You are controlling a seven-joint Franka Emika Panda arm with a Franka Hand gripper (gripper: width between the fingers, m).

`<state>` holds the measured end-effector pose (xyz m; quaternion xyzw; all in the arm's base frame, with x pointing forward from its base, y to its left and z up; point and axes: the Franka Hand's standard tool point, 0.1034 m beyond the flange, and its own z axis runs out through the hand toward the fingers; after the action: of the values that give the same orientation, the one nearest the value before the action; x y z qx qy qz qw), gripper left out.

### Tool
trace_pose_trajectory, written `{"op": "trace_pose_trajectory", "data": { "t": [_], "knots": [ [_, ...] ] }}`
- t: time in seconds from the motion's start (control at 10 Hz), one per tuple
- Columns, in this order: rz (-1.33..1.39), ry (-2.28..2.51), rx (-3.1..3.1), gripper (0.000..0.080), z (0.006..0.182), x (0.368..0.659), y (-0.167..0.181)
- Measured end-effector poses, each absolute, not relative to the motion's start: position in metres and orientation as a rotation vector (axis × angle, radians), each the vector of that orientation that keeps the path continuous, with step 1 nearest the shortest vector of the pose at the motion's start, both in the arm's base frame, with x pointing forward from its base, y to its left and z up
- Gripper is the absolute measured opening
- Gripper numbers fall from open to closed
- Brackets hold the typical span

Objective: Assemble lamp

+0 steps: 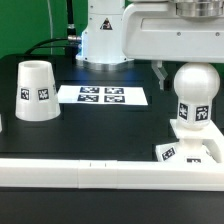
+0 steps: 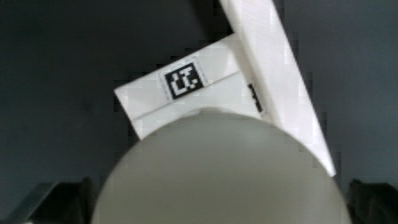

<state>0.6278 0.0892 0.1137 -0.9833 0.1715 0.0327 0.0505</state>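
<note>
Spanning the scene, black worktop [image 1: 100,125], white front rail [image 1: 60,170], marker board [image 1: 102,95] centrally, shade [image 1: 36,92] wide end down at the exterior view's left, bulb [image 1: 192,98] upright on base [image 1: 210,148], fingers [image 2: 59,203] spread wide, empty, above, flanking bulb head.

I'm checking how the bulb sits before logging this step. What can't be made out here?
- Where the bulb meets the base: the bulb's head hides it in the wrist view, but it shows in the exterior view.
- Gripper: its upper part is cut off by the exterior view's top edge.
- Shade inside: faces away.
</note>
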Motion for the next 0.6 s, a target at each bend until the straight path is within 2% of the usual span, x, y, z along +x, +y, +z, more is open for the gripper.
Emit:
{"op": "trace_pose_trajectory", "data": {
  "t": [0.6],
  "knots": [
    [0.067, -0.111, -3.026, 0.0698, 0.1126, 0.6277, 0.0883]
  ]
}}
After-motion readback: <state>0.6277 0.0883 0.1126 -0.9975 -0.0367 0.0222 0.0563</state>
